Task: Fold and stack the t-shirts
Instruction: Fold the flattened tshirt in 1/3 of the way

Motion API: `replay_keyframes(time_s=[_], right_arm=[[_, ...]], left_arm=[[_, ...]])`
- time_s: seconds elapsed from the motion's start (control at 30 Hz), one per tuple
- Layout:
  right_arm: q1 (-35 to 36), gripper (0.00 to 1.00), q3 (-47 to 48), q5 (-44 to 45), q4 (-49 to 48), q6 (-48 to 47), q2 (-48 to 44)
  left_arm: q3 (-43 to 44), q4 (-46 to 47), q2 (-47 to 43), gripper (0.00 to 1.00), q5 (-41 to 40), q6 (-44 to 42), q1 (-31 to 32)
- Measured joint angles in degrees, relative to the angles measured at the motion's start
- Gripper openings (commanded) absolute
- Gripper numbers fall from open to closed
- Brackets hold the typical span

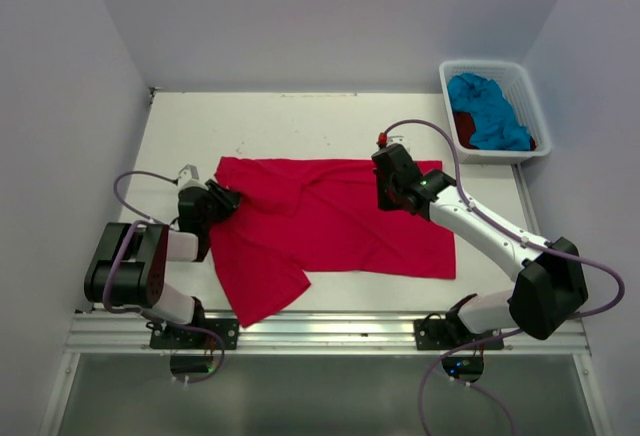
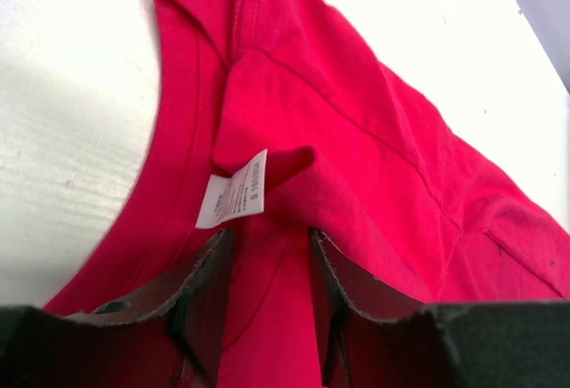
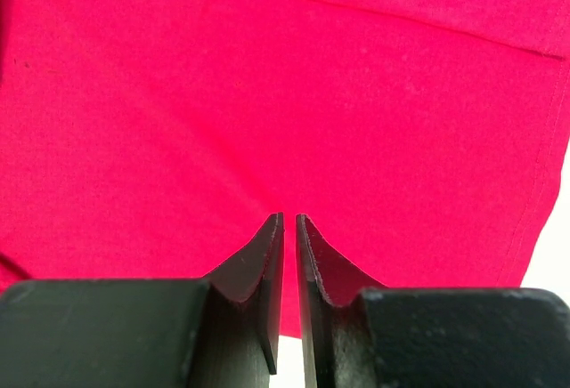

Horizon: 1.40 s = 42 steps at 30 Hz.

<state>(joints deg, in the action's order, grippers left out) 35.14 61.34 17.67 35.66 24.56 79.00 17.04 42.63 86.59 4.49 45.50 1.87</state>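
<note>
While the red-pink shirt (image 1: 340, 226) lies spread mid-table, the left gripper (image 2: 267, 235) sits at its collar near the left edge, fingers apart astride cloth. The right gripper (image 3: 287, 221) is pressed together over its right side. The turquoise shirt (image 1: 490, 106) and dark red shirt (image 1: 462, 124) sit in the basket (image 1: 480, 64) at the far right corner.

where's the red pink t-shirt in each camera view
Top external: the red-pink t-shirt lies spread across the middle.
Left wrist: its collar and white label sit mid-picture, cloth running right.
Right wrist: the red-pink t-shirt fills most of the picture above the gripper, bar a strip of table at the right edge.
Shared landmark: the white table bordering the cloth.
</note>
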Motion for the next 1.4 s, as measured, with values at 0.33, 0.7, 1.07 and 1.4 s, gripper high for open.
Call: replay_keyframes(time_s=[0.33,0.7,1.07,1.4], right_arm=[[0.0,0.15,0.0,0.0,0.24,-0.02,0.0],[0.0,0.15,0.0,0.02,0.37,-0.04,-0.33],[0.0,0.15,0.0,0.04,0.37,-0.04,-0.48],[0.0,0.15,0.0,-0.09,0.28,-0.02,-0.48]], left_arm=[[2.62,-0.24,0.48,0.41,-0.24,-1.6,0.0],[3.89,-0.15,3.37,0.12,0.76,-1.62,0.0],[5.44,-7.34,-3.17,0.0,1.29,-1.77,0.0],[11.39,-24.87,-20.57,0.0,-2.56,-3.98,0.0]])
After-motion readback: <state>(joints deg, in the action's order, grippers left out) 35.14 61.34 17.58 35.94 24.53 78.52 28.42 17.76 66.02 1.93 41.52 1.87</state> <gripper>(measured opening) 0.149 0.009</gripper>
